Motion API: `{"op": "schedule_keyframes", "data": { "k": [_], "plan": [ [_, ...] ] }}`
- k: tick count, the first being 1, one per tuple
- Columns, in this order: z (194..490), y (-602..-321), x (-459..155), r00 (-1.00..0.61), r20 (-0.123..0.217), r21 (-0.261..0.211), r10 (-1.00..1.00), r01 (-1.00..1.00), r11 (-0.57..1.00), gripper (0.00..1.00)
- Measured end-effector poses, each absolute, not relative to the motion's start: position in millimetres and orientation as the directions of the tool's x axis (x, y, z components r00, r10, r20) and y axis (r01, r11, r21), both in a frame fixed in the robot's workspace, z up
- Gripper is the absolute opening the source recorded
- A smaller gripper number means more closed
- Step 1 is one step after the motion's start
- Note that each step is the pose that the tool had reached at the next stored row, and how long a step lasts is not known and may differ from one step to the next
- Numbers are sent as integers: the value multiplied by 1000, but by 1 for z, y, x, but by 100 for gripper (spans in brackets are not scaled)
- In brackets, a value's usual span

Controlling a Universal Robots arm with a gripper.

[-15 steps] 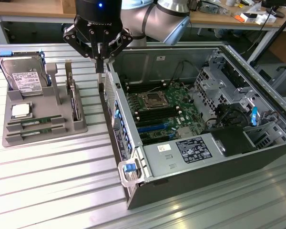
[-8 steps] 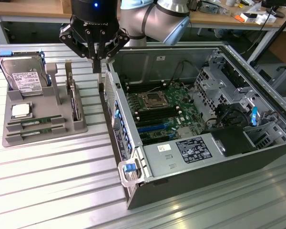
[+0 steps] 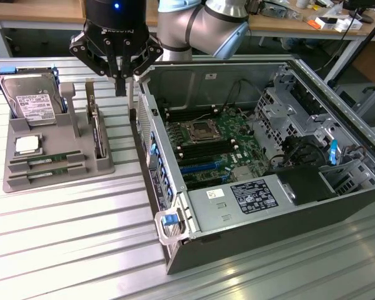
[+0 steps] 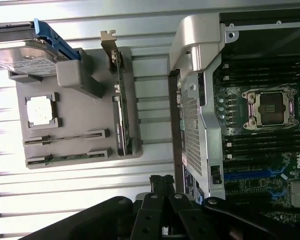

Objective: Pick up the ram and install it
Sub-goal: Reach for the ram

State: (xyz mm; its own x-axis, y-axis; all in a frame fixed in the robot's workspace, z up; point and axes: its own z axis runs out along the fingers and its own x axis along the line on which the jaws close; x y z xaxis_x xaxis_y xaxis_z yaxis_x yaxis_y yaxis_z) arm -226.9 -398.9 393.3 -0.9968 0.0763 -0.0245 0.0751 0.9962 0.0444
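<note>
In the exterior view's upper left, the gripper [image 3: 125, 91] hangs clenched, empty. Two ram sticks [image 3: 47, 162] lie in the grey tray [image 3: 56, 182].

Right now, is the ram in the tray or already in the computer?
In the tray: two ram sticks stand on edge in its slots. The gripper hangs shut, apart from them, holding nothing.

Arm [image 3: 203, 25]: silver-grey, smooth rounded tubular joints.
Gripper [image 3: 124, 92]: glossy black housing, small blue light, grey lettering.
Fingers [image 3: 120, 82]: black linkage bars, round pivot pins.
</note>
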Motion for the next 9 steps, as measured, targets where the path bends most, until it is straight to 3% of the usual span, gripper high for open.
{"op": "schedule_keyframes", "data": {
  "k": [9],
  "plan": [
    [393,-399,-234,-997,-24,44,76,75,996,11]
  ]
}}
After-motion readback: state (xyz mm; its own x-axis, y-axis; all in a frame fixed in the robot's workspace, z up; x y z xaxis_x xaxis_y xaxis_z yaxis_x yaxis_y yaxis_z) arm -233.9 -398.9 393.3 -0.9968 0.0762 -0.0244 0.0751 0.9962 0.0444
